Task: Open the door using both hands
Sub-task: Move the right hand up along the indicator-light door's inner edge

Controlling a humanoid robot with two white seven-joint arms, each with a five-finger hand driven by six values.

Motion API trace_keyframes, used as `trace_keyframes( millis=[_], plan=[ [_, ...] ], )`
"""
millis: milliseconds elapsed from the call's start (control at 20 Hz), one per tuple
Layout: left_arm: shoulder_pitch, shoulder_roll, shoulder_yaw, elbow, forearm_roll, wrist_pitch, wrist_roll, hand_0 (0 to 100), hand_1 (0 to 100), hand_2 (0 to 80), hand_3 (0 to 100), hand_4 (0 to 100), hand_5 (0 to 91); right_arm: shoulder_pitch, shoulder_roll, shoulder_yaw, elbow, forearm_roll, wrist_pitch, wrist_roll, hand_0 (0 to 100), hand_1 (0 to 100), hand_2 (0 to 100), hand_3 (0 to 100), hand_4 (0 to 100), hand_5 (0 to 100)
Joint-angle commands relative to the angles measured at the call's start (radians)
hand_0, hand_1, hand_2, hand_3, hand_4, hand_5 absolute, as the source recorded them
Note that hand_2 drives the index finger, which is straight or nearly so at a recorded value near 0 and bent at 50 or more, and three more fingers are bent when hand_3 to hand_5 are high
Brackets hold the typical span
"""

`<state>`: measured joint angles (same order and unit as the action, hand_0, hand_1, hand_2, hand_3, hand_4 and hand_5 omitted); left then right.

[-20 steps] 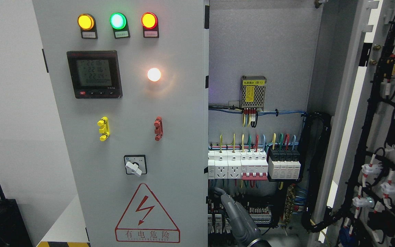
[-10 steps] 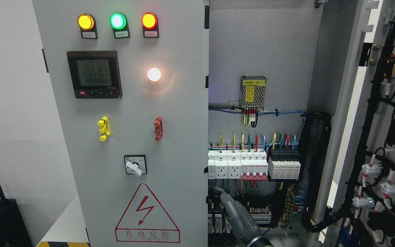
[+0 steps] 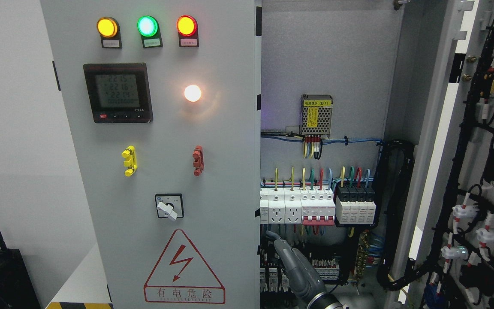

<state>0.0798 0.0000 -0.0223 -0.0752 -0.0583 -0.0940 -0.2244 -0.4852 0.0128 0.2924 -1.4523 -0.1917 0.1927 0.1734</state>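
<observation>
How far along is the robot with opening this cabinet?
The right door already stands swung wide, showing the wiring inside. The left door with the lamps is not yet open. A hand reaches up near that door's inner edge; opening it is what remains.

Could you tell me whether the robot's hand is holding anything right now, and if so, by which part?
Nothing is visibly held: the hand reaches up inside the open cabinet beside the left door's edge.

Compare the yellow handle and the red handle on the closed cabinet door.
The yellow handle is bright yellow and sits on the left of the door panel; the red handle is dull red and sits further right, nearer the door's free edge. Both are small, upright, at about the same height, and untouched by any hand.
</observation>
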Motion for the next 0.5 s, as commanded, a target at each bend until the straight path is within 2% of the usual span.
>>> trace_keyframes(
  millis=[0, 451],
  plan=[
    [0.0, -0.026, -0.011, 0.0, 0.0, 0.0, 0.004, 0, 0, 0.0, 0, 0, 0.0, -0.006, 0.022, 0.017, 0.004, -0.002, 0.001, 0.0, 38, 0, 0, 0, 0, 0],
    [0.0, -0.026, -0.011, 0.0, 0.0, 0.0, 0.004, 0, 0, 0.0, 0, 0, 0.0, -0.026, 0.024, 0.016, 0.027, -0.002, 0.001, 0.017, 38, 0, 0, 0, 0, 0]
  ],
)
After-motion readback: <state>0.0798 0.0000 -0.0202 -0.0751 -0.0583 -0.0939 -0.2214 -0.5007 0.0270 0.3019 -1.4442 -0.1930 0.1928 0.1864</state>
